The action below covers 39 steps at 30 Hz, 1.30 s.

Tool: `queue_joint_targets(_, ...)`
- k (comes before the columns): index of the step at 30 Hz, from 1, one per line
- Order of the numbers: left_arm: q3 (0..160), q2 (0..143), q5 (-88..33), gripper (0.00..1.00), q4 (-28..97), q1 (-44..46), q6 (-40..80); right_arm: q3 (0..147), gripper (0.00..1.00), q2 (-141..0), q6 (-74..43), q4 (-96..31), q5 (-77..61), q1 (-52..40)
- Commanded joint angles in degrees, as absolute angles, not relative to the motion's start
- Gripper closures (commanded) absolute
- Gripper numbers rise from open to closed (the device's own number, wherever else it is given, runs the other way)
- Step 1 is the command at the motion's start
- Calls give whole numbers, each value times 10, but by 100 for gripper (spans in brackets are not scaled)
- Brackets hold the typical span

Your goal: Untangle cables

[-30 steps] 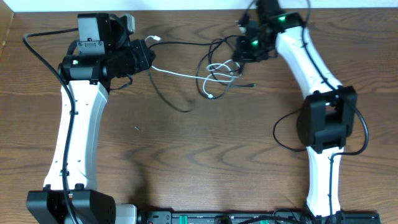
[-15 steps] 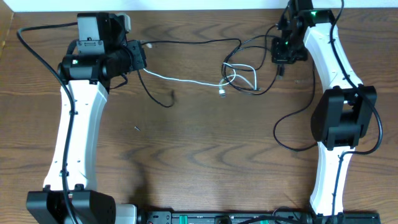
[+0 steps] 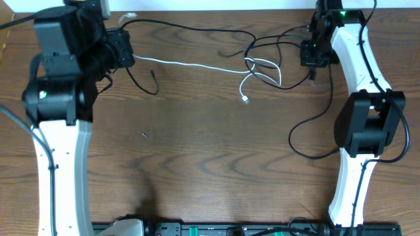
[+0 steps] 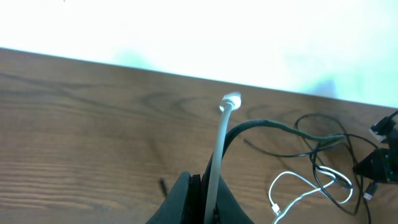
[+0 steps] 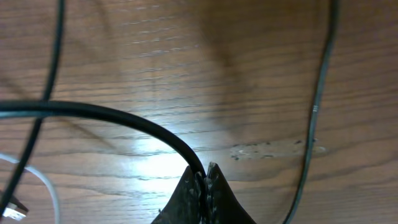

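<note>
Dark wood surface (image 3: pixel 197 164) carries the cables along its far edge. The job looks partly done: the white cable (image 3: pixel 197 65) lies drawn out in a long line from the left, but its other end loops through the black cables (image 3: pixel 197 28) in a knot (image 3: pixel 262 65) right of centre, which is left to free. The left hand (image 3: pixel 125 51), at the far left corner, is clenched on the white cable, and the right hand (image 3: pixel 314 62), far right, grips a black cable, with the arms spread wide apart

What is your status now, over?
Left gripper shut on white cable. Right gripper shut on black cable. In the way: tangle of loops between them, not yet undone.
</note>
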<state>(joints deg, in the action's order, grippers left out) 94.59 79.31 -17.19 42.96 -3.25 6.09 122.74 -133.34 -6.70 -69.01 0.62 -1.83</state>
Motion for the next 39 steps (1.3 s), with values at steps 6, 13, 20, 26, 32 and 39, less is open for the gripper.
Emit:
queue_joint_targets(6, 962, 754, -153, 92, 415, -43, 54, 1230, 99, -1315, -61, -691, 29, 3)
queue_joint_targets(13, 962, 750, -154, 92, 423, -72, 58, 1230, 99, -1315, -48, -695, 17, 37)
queue_joint_targets(20, 961, 766, -163, 92, 450, -72, 58, 1230, 99, -1315, 98, -713, -139, 47)
queue_joint_targets(26, 961, 796, -209, 92, 476, -72, 58, 1230, 99, -1315, 153, -736, -216, 43)
queue_joint_targets(32, 961, 832, -278, 92, 486, -69, 58, 1230, 99, -1315, 184, -761, -265, 35)
queue_joint_targets(39, 961, 865, -281, 66, 490, -34, 58, 1230, 82, -1315, 206, -794, -302, 14)
